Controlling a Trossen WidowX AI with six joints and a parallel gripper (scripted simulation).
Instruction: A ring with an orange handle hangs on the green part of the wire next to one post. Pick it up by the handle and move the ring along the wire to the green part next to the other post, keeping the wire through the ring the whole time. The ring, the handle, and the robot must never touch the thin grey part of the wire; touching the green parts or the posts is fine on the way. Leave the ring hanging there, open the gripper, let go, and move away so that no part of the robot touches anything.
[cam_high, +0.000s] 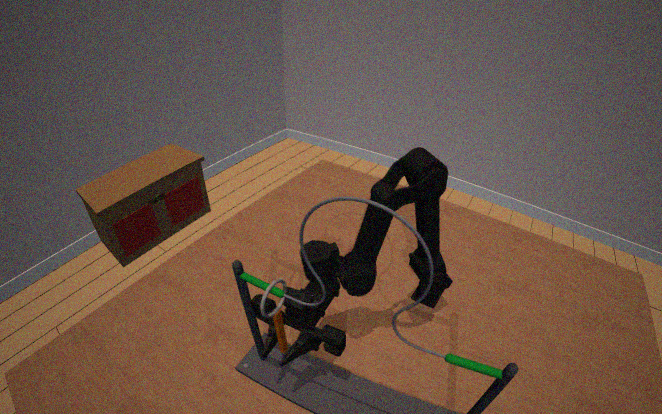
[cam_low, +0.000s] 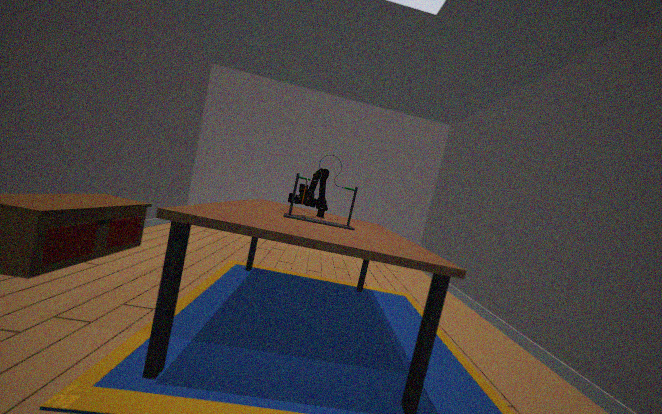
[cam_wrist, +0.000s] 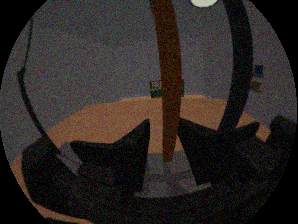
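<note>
Evidently, grasping was the step in hand; the gripper (cam_high: 277, 354) (cam_low: 302, 198) (cam_wrist: 161, 120) stood open, gripping nothing, about the handle (cam_high: 281, 332) (cam_wrist: 171, 90); the next move called for centred closure, sparing the grey wire (cam_high: 429, 250) (cam_low: 341, 165).

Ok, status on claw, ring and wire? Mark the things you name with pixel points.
Claw (cam_high: 280, 347) (cam_wrist: 161, 120) open, fingers either side of handle (cam_high: 281, 332) (cam_wrist: 171, 85). Ring (cam_high: 263, 301) hanging on green part by near-claw post (cam_high: 250, 312) (cam_wrist: 242, 55). Grey wire (cam_high: 347, 199) close by.

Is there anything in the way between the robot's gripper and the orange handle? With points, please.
Nothing visible stands between them: the orange handle (cam_high: 281, 332) (cam_wrist: 171, 85) already hangs between the fingers of the open gripper (cam_high: 278, 350) (cam_wrist: 161, 120). The dark post (cam_high: 248, 312) (cam_wrist: 242, 65) is close by, but off to one side.
</note>
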